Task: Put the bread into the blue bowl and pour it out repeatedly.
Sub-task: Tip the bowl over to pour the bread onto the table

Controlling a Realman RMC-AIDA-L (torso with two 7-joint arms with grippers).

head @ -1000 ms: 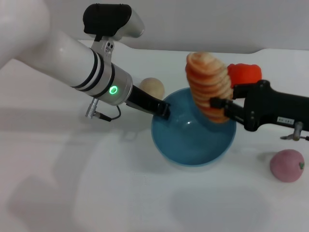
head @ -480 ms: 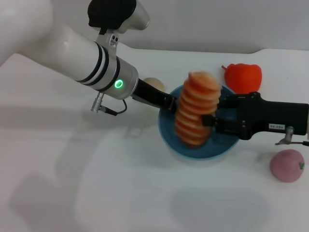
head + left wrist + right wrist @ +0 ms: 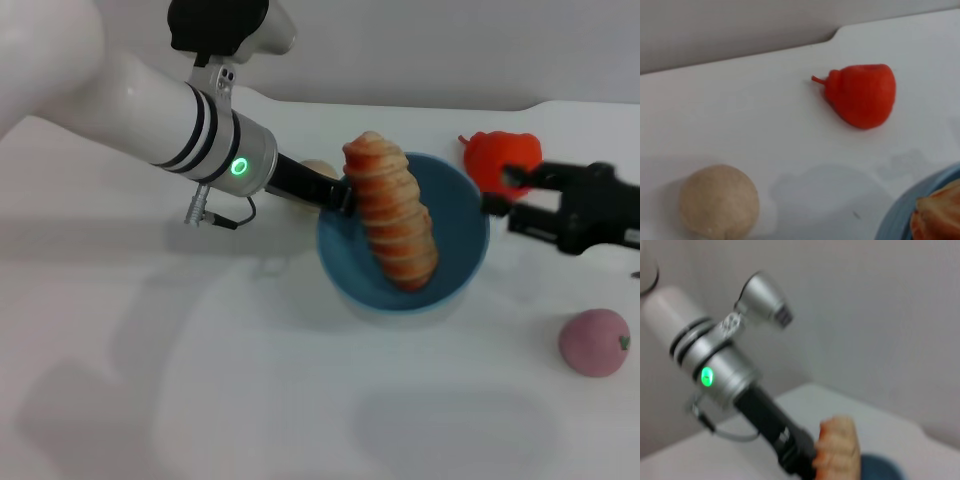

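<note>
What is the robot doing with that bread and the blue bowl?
The left tool is holding the blue bowl by its rim. The bread stands leaning inside the bowl with its top poking over the edge. The right tool is open and empty just beside the bowl, near a red toy. So the bread is in the bowl, not poured out yet.

head view looks forward and down over the white table [image 3: 250, 400], taking in both arms. left wrist view sits close above the table, sharing the blue bowl [image 3: 900, 210] rim. right wrist view faces across at the left arm [image 3: 725, 375].
</note>
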